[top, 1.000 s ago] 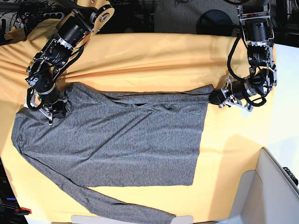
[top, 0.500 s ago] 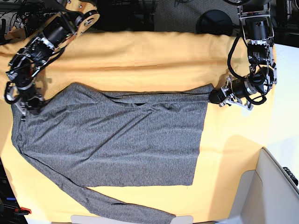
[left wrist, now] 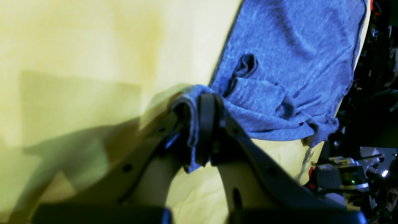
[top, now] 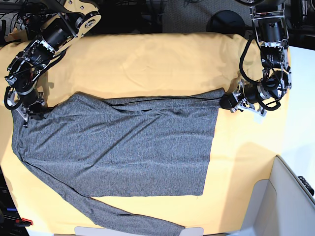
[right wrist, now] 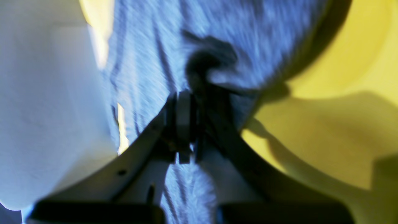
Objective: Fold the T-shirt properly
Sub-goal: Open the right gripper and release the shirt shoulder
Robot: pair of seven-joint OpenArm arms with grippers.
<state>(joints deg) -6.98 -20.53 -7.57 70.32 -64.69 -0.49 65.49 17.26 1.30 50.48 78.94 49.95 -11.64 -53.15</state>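
Left wrist: left gripper [left wrist: 199, 130] pinching a shirt [left wrist: 289, 62] corner, cloth [left wrist: 77, 62] below, fabric running toward 1 o'clock.

Right wrist: blurred; right gripper [right wrist: 186, 124] clamped on bunched shirt [right wrist: 149, 62] fabric.

Base: shirt [top: 128, 147] spread flat on cloth [top: 162, 64]. Left gripper [top: 230, 103] at 3 o'clock, arm dropping from 1. Right gripper [top: 28, 114] at 9, arm reaching from 11. No readable writing.

Right wrist view motion-blurred: shirt [right wrist: 149, 62] weave smeared, fabric edge inside right gripper [right wrist: 186, 124] unclear. Pale mass at that view's left edge unidentifiable. Left wrist view: left gripper [left wrist: 199, 130] base cut by bottom edge; dark clutter at right edge too murky to name. Base view: shirt sleeve end cut off at bottom edge; yellow-orange cloth [top: 162, 64] runs past frame edges.
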